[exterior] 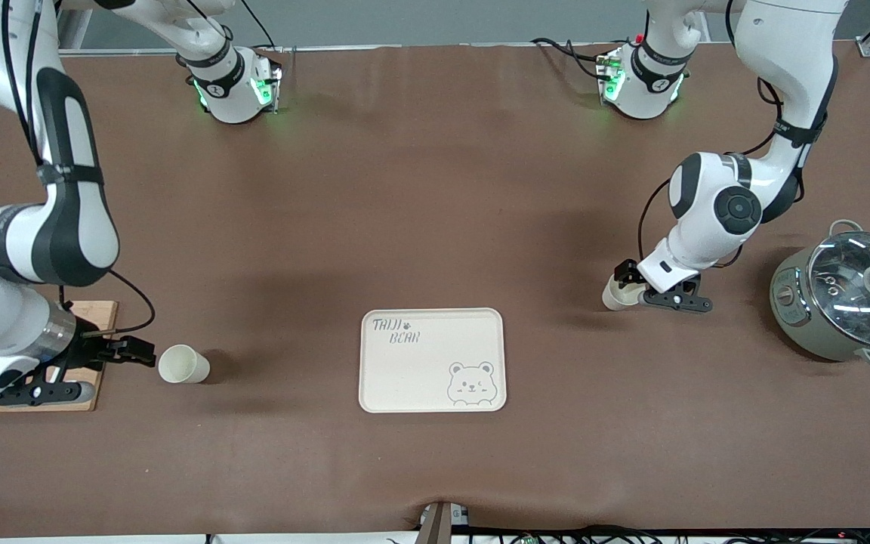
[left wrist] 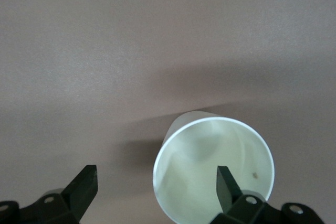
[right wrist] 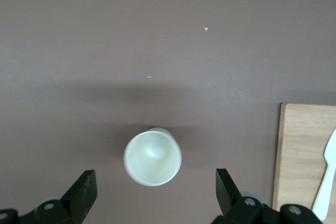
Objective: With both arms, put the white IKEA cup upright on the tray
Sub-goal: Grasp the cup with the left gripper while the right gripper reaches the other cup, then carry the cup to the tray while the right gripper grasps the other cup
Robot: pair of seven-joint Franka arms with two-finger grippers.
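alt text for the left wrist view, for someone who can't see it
A white cup stands upright on the brown table, seen from above, with one finger of the open left gripper over its mouth and the other finger outside the rim.

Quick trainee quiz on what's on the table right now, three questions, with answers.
1. True or false: a cup already sits on the tray.
2. What stands at the left arm's end of the table? A) a pot with a glass lid B) a kettle C) a fruit bowl
3. Fill in: the number of white cups on the table is ____.

Key
1. False. The tray holds nothing.
2. A.
3. Two. The first cup is at the open left gripper, with one finger over its mouth. The second cup is in front of the open right gripper, beside the cutting board.
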